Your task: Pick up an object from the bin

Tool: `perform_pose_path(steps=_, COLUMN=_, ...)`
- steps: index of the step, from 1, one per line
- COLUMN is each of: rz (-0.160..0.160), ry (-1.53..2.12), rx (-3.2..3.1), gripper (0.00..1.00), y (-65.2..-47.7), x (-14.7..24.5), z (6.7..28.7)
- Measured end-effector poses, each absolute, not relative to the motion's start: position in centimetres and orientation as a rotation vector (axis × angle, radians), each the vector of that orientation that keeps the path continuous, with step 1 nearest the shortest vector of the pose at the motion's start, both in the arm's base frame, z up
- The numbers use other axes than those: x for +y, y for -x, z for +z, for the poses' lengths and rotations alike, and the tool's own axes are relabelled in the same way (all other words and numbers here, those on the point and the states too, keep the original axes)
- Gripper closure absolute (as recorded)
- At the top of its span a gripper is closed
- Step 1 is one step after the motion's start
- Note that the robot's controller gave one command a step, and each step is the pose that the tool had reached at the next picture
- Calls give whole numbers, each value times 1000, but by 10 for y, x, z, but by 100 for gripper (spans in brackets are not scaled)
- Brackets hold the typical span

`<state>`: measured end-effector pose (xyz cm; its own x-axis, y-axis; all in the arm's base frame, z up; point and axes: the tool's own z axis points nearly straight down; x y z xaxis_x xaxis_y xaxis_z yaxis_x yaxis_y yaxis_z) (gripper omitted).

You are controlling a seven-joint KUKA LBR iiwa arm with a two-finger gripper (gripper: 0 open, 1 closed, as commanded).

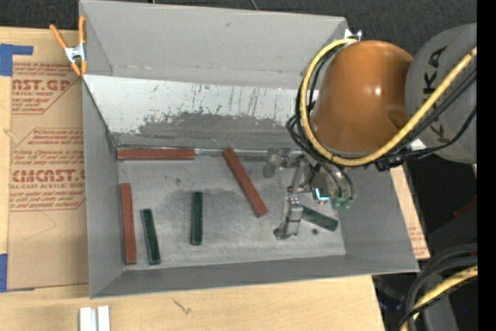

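My gripper (289, 225) is low in the right part of the bin, near the front wall. Just to its right lies a short dark green stick (322, 220). The stick's long axis runs left to right, and its right end is tilted slightly toward the front. I cannot tell whether my gripper is spread or pressed together, or whether it touches the stick. A red-brown stick (246, 182) lies aslant to the left.

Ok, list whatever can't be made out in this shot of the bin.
All in the camera view:
- Dark green stick, front right of the floor: its left end meets the claw, and whether the two touch cannot be told.
- Right back corner of the bin: hidden under the arm's orange cover.
- Small teal part at the wrist: too small to identify.
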<state>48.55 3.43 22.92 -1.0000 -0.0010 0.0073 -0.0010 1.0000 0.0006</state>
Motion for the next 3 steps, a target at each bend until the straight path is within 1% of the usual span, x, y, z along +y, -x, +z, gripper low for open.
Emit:
perform_pose_path(steps=1, rz=-2, ry=0, rx=-3143, gripper=0, y=-487, x=34, z=233)
perform_pose_path(steps=2, rz=-3, ry=117, rx=-3146, gripper=0, y=-496, x=37, z=191)
perform_pose_path(steps=3, rz=-1, ry=267, rx=-3129, gripper=0, y=-498, x=44, z=154)
